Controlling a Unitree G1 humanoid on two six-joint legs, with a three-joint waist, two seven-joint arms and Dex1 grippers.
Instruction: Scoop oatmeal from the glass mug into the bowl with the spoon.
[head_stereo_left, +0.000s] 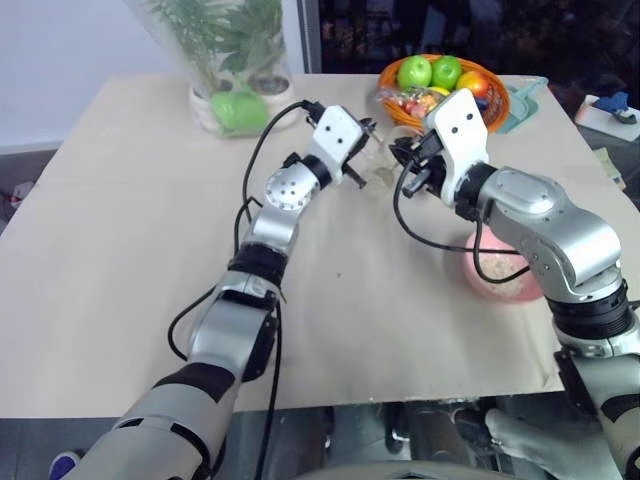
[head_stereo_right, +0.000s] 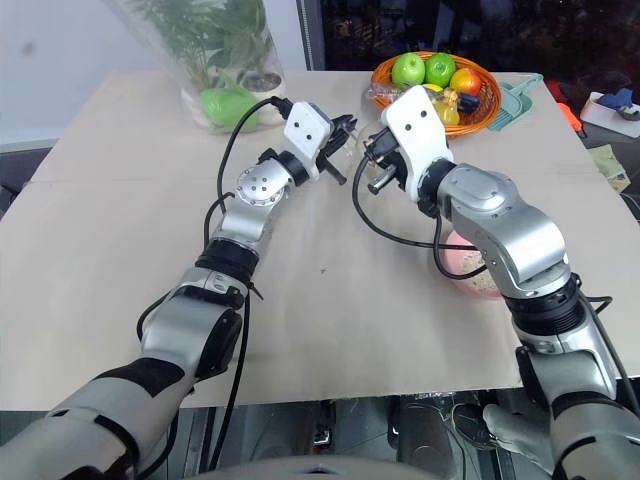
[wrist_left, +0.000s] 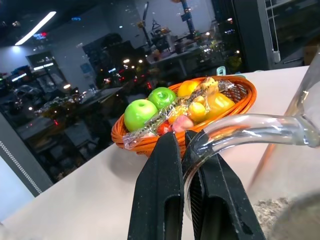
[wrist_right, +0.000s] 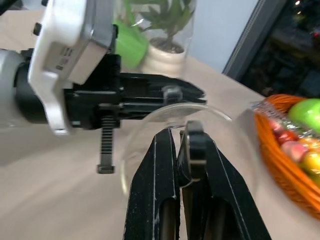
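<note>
The glass mug (head_stereo_left: 383, 162) hangs above the table's middle, with my left gripper (wrist_left: 182, 137) shut on its clear handle (wrist_left: 250, 127). Pale oatmeal (wrist_left: 272, 210) lies in the mug's bottom. My right gripper (wrist_right: 179, 132) faces the left one from the right, its shut fingers just over the mug's rim (wrist_right: 220, 112). Of the spoon, only the thick, dark, shiny handle end shows pinched between those fingers; the rest is hidden. The pink bowl (head_stereo_left: 505, 285) sits on the table nearer to me on the right, partly covered by my right forearm.
An orange basket of fruit (head_stereo_left: 495, 105) stands just behind the grippers. A clear vase with green plants (head_stereo_left: 235, 70) is at the back left. A teal item (head_stereo_left: 525, 100) lies beside the basket. Bare beige table (head_stereo_left: 120, 250) spreads to the left and front.
</note>
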